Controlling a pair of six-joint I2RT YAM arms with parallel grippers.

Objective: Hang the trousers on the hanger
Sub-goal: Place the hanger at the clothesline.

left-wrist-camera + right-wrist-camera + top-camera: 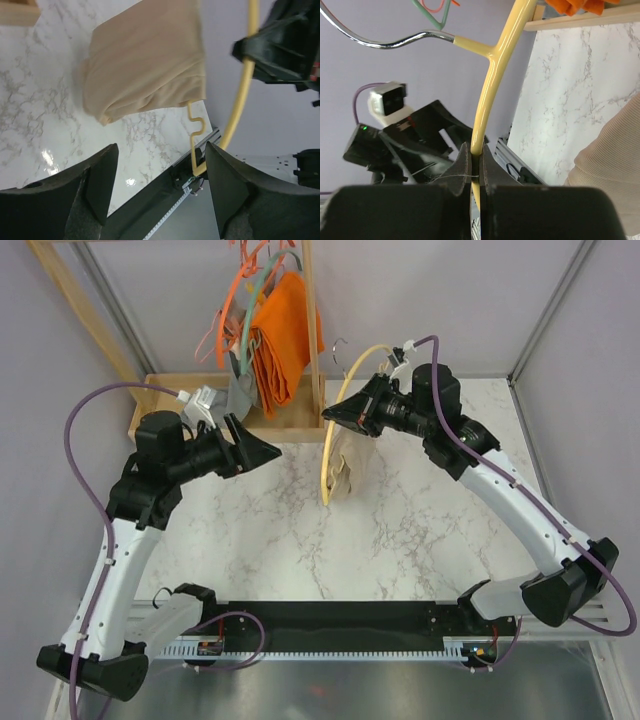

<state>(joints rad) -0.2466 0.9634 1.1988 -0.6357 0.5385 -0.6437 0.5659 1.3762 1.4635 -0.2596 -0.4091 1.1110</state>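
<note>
I see a white marbled bench [400,530]. A wooden rack base [300,427] sits at its far edge, left of centre, and a black rail [340,625] runs along its near edge. Whether the trousers [345,475] touch it, I cannot tell.

A lab test cell — plain grey walls [450,300], marble-print table [400,530].

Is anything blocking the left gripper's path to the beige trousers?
Nothing visible does. The open left gripper faces the folded beige fabric trousers across an open gap; they hang on the pale yellow hanger, clamped by the right gripper.
</note>
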